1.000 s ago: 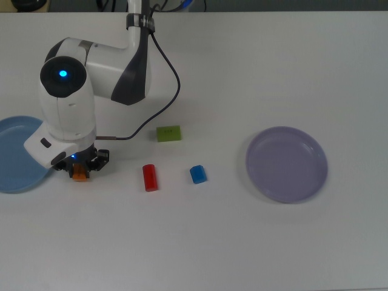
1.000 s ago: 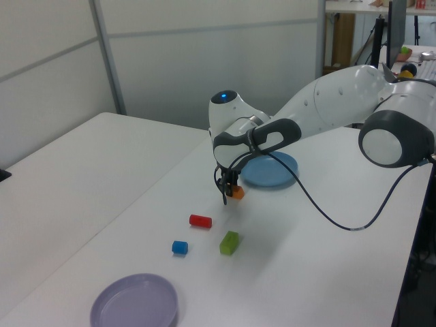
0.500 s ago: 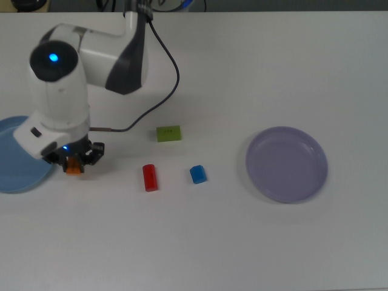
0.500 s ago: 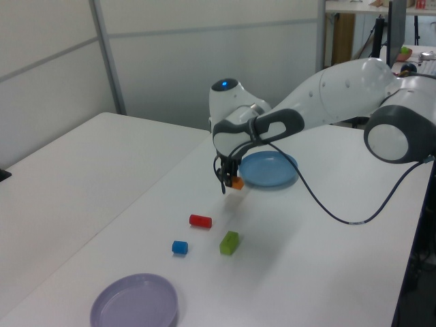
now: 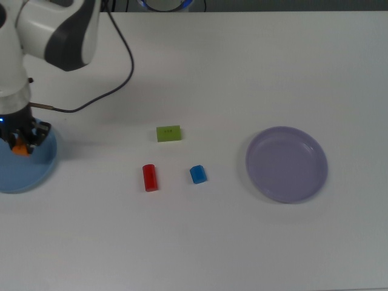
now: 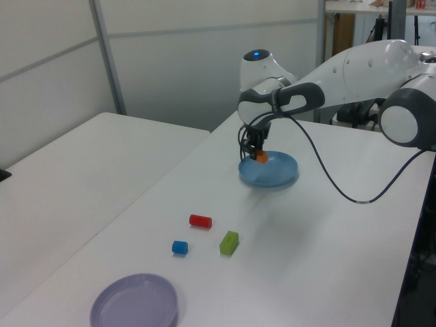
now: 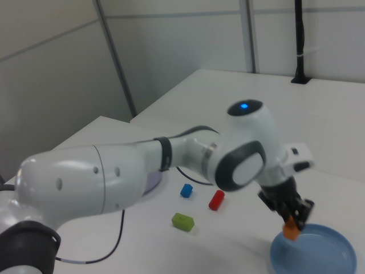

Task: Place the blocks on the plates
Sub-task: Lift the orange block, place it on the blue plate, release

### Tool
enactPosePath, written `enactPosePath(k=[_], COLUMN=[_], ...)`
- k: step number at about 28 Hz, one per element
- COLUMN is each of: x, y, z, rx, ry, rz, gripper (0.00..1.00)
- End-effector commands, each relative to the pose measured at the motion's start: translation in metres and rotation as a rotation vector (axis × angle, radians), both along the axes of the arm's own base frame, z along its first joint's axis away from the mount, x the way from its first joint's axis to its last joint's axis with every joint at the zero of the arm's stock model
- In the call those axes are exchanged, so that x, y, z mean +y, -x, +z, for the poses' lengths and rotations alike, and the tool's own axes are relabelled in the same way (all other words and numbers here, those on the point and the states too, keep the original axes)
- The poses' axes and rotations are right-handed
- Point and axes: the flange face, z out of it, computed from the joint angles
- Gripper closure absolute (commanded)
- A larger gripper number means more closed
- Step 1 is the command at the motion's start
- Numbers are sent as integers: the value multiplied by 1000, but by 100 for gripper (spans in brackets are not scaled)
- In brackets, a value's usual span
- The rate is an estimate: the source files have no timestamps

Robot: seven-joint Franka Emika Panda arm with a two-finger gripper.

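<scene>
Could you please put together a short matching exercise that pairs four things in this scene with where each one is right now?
Things:
1. orange block
2. green block
3. lavender plate
4. blue block

Places:
A. bare, at the top view's right
B. held in the hand above the blue plate
C. on the table between the red block and the lavender plate
D. on the table, above the red and blue blocks in the top view

Pairs: 1-B, 2-D, 3-A, 4-C
</scene>
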Motion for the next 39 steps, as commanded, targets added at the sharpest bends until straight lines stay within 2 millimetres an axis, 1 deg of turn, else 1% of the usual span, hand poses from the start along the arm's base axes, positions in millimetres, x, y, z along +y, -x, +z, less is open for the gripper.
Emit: enactPosePath(k=[1, 4, 8, 11, 13, 14, 15, 17, 19, 24, 25, 26, 30, 31, 32, 34, 36, 37, 39], x=[-26, -33, -34, -36, -36, -36, -36, -35, -31, -19, -12, -4, 34, 53, 65, 88, 111, 136, 153], y=[10, 14, 15, 15, 15, 15, 15, 15, 13, 11, 10, 9, 7, 7, 7, 9, 14, 17, 19], z=[-36, -38, -40, -38, -38, -37, -37, -37, -37, -16, -8, -5, 6, 12, 13, 10, 3, -6, -9], rx=[50, 50, 54, 54, 56, 56, 56, 54, 55, 34, 24, 25, 79, 94, 102, 116, 136, 155, 163], ry=[-24, -34, -33, -35, -34, -32, -32, -34, -33, -39, -45, -58, -117, -135, -144, -154, -154, -154, -145], rz=[-22, -39, -39, -25, -12, -6, -6, -12, -4, 1, 1, 0, -2, 1, 2, -8, -35, -61, -94], gripper=[100, 100, 100, 89, 68, 60, 49, 0, 0, 0, 0, 0, 0, 0, 0, 0, 0, 0, 0])
